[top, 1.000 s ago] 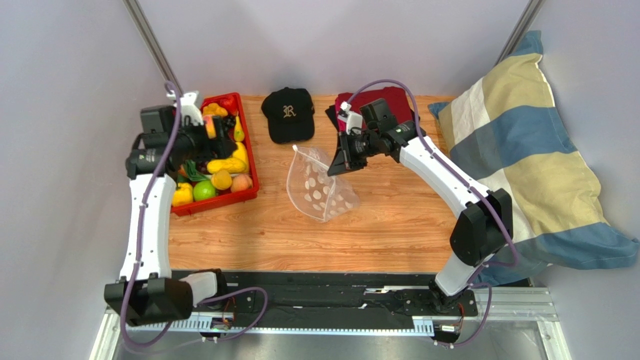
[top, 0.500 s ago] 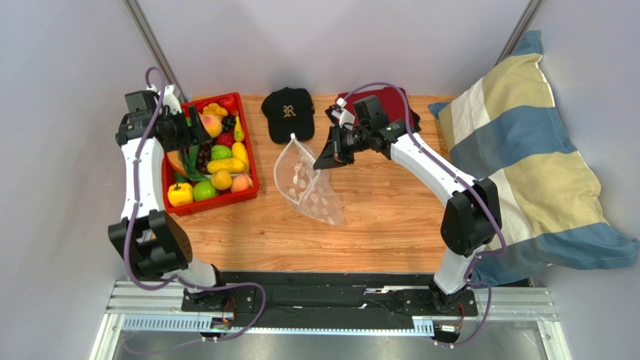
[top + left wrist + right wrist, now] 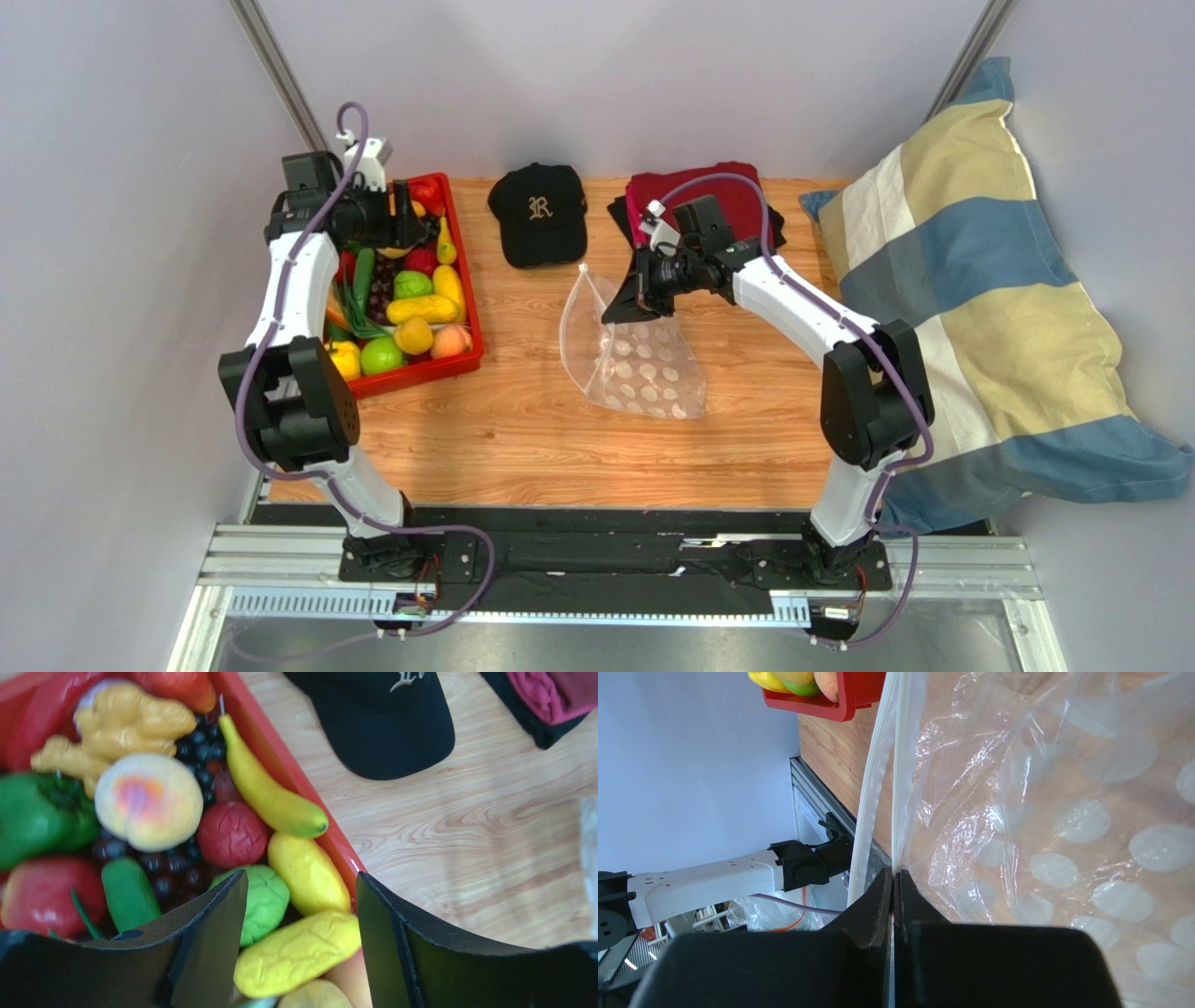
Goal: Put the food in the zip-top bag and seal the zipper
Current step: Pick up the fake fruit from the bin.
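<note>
The food [image 3: 407, 301] fills a red tray [image 3: 474, 319] at the left. My left gripper [image 3: 397, 228] hovers over the tray's far half with its jaws apart. In the left wrist view a lumpy yellow piece [image 3: 298, 952] lies between the left gripper's [image 3: 300, 876] fingers, beside a green lime [image 3: 263, 899], a banana [image 3: 270, 798] and a peach [image 3: 149, 801]. The zip-top bag [image 3: 638, 367], clear with pale dots, droops onto the table's middle. My right gripper [image 3: 626, 301] is shut on the bag's top edge [image 3: 1053, 812] right by the white zipper [image 3: 873, 791].
A black cap [image 3: 540, 210] lies behind the bag, with folded dark red clothes [image 3: 716, 189] to its right. A large striped pillow [image 3: 982, 294] covers the table's right side. Bare wood shows between the tray and the bag.
My left arm has swung toward the tray's far end and its jaws have narrowed. The right gripper has carried the bag a little to the right.
</note>
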`<state>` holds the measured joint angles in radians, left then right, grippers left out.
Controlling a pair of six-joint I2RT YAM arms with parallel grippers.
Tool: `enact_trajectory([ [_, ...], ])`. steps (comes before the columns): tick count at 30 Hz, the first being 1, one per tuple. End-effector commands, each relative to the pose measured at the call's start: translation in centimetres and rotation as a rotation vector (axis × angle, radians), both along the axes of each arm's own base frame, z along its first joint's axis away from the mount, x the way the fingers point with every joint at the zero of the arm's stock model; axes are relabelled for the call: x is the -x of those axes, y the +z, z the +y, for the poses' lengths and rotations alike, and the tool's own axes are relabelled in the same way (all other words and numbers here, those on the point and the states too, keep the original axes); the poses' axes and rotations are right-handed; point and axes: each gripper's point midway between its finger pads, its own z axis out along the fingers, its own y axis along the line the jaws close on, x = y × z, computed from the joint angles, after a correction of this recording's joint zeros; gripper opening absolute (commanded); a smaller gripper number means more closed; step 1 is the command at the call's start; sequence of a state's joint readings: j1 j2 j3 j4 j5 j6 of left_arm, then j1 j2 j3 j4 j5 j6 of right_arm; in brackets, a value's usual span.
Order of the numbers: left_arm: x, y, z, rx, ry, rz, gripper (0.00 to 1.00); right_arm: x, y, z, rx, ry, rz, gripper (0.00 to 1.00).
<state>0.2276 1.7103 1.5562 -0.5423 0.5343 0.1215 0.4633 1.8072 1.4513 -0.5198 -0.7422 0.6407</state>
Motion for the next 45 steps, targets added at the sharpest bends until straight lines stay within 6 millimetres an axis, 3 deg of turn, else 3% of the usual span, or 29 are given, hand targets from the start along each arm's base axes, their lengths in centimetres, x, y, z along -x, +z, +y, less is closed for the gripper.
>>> enact_trajectory([
  [1, -2.6, 0.2, -1.8, -0.157, -0.175, -0.155, 0.66, -0.6, 0.9, 0.6, -0.037, 0.005, -0.038, 0.0],
  [10, -3.5, -3.3, -3.7, -0.494, -0.279, -0.14, 0.68, -0.6, 0.7, 0.6, -0.041, 0.007, -0.025, 0.0],
  [19, -4.7, -6.6, -2.6, -0.61, -0.302, -0.052, 0.67, -0.6, 0.3, 0.6, -0.039, 0.01, -0.017, 0.0],
  [20, -4.7, -7.3, -3.8, -0.616, -0.33, -0.043, 0.67, -0.5, 0.4, 0.7, -0.042, 0.012, -0.015, 0.0],
  [22, -5.0, -7.1, -3.8, -0.627, -0.333, -0.046, 0.66, -0.6, 0.4, 0.6, -0.041, 0.01, -0.017, 0.0],
  [25, -5.0, -7.6, -4.0, -0.63, -0.352, -0.035, 0.58, -0.7, 0.5, 0.6, -0.043, 0.008, -0.015, 0.0],
  [27, -5.0, -7.5, -4.0, -0.628, -0.346, -0.037, 0.44, -0.7, 0.4, 0.7, -0.044, 0.009, -0.015, 0.0],
  [30, -4.9, -6.4, -4.1, -0.616, -0.332, -0.065, 0.24, -0.8, 0.5, 0.7, -0.046, 0.009, -0.016, 0.0],
  [36, -3.1, -2.1, -4.4, -0.581, -0.295, -0.115, 0.01, -1.0, 1.5, 0.7, -0.056, 0.025, -0.058, 0.0],
  [42, -0.2, 3.5, -4.7, -0.539, -0.239, -0.186, 0.0, -1.6, 3.3, 1.7, -0.138, 0.044, -0.086, 0.0],
  [45, 1.7, 6.6, -6.1, -0.449, -0.243, -0.222, 0.0, -1.6, 4.4, 2.3, -0.193, 0.048, -0.087, 0.0],
])
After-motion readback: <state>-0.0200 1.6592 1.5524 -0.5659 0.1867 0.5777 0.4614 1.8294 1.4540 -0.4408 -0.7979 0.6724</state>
